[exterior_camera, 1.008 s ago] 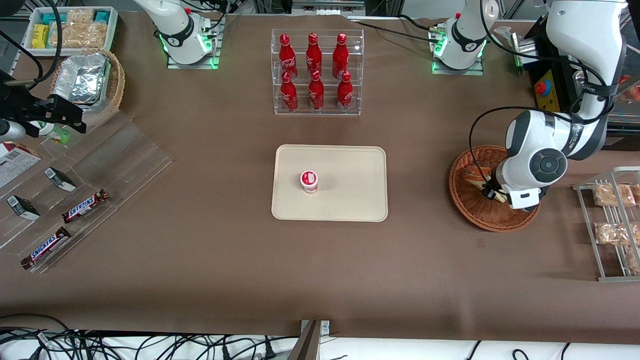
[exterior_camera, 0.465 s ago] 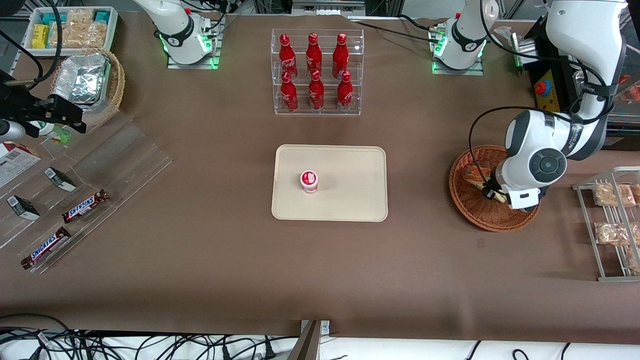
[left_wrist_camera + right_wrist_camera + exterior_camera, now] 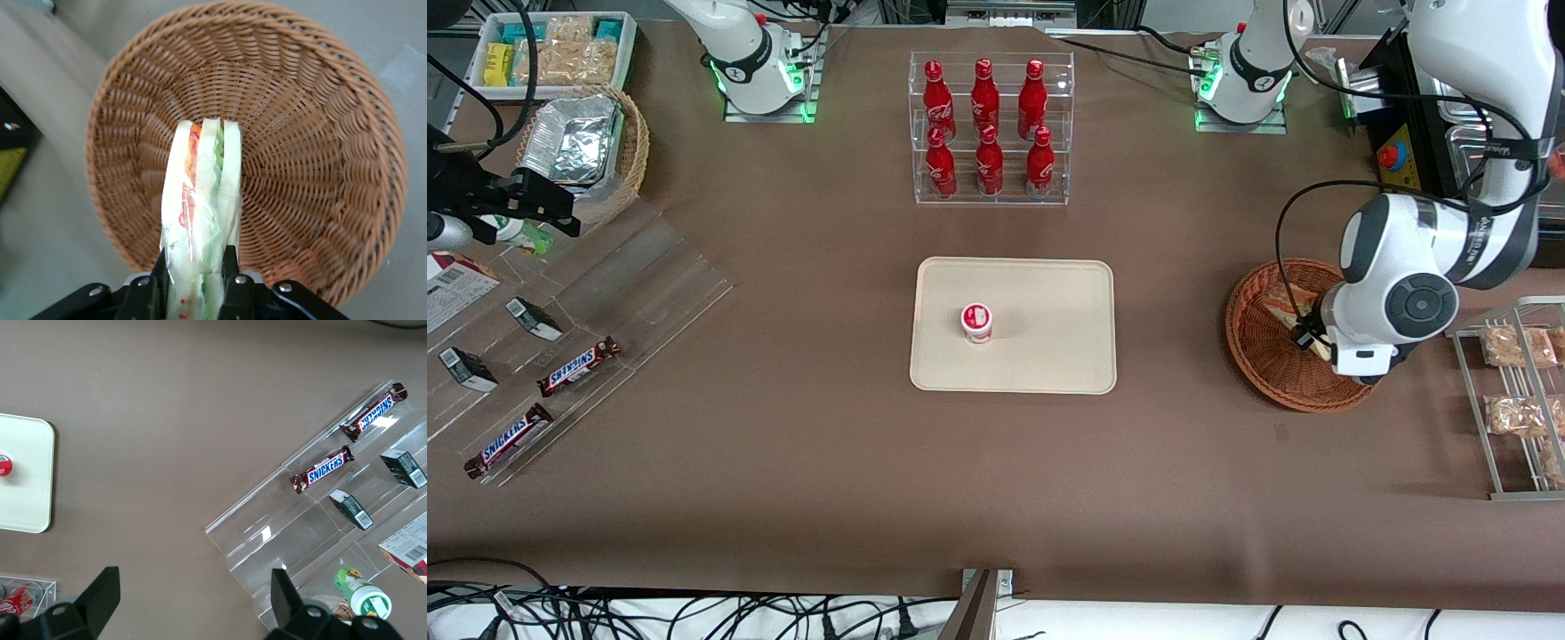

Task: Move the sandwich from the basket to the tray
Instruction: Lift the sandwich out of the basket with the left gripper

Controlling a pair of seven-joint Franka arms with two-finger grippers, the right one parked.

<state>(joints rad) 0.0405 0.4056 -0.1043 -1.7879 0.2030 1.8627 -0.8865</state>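
Observation:
The sandwich (image 3: 200,193), pale bread with green, red and pink layers in clear wrap, is gripped on edge between my left gripper's fingers (image 3: 159,270). My left gripper (image 3: 193,259) is shut on it and holds it above the round reddish-brown wicker basket (image 3: 320,133), which holds nothing else. In the front view the gripper (image 3: 1305,338) hangs over the basket (image 3: 1258,360) with the sandwich (image 3: 1286,302) showing beside the wrist. The cream-beige tray (image 3: 1049,356) lies mid-table, toward the parked arm from the basket.
A small red-and-white cup (image 3: 976,322) stands on the tray. A clear rack of red bottles (image 3: 990,129) stands farther from the camera than the tray. A wire rack of bagged snacks (image 3: 1516,396) lies beside the basket. Clear shelves with Snickers bars (image 3: 578,366) lie toward the parked arm's end.
My left gripper has risen and shifted slightly toward the working arm's end, carrying the sandwich up off the basket floor.

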